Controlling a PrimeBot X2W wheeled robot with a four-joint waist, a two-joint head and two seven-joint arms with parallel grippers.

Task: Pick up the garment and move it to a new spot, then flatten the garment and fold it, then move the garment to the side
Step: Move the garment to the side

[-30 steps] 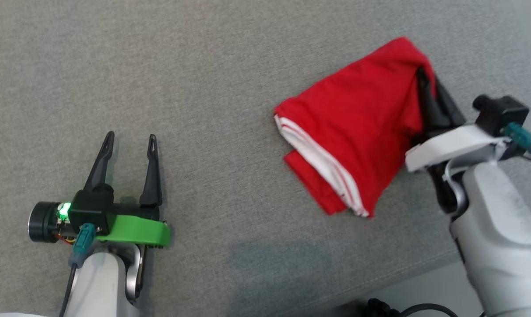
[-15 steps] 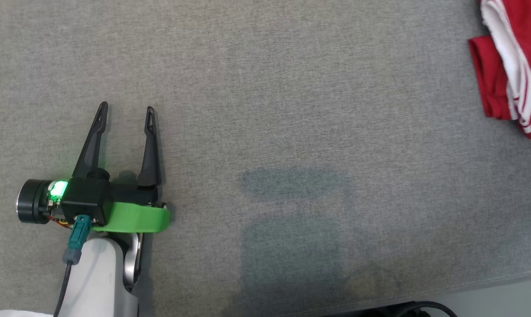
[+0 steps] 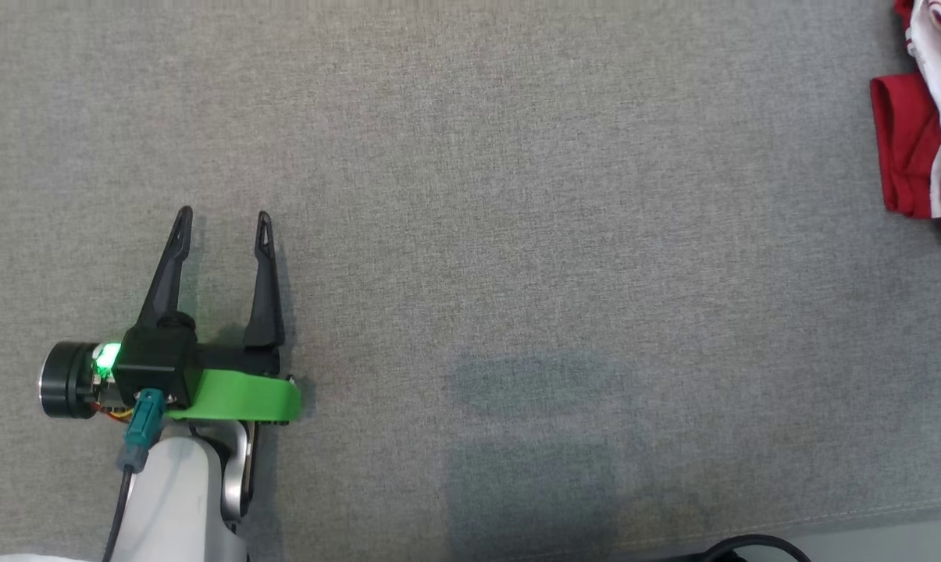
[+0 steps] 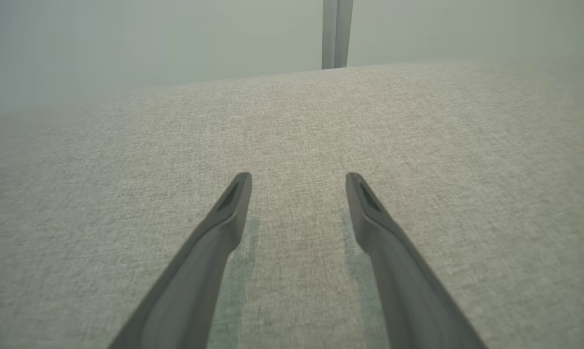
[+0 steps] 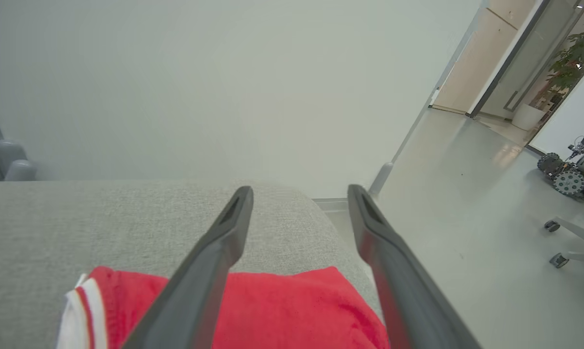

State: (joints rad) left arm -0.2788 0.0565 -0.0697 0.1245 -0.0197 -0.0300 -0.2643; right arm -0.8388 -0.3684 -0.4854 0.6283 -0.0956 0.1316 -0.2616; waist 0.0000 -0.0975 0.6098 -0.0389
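The garment (image 3: 927, 140) is red with white striped trim, folded, lying at the far right edge of the head view on the grey fabric surface (image 3: 517, 195). In the right wrist view the garment (image 5: 282, 310) lies below my right gripper (image 5: 299, 193), whose fingers stand apart above it, holding nothing. My left gripper (image 3: 222, 222) rests open at the lower left over bare fabric, far from the garment. The left wrist view shows the left gripper (image 4: 297, 179) with nothing between its fingers.
The surface's front edge (image 3: 868, 511) runs along the lower right, with a black cable (image 3: 751, 546) below it. In the right wrist view the surface's corner (image 5: 316, 203) drops to a pale floor (image 5: 466, 218); a wheeled machine (image 5: 570, 177) stands far off.
The head camera has swung left, so the garment now sits at the right edge and the right arm has left that view. The right gripper, earlier at the garment, now stands open.
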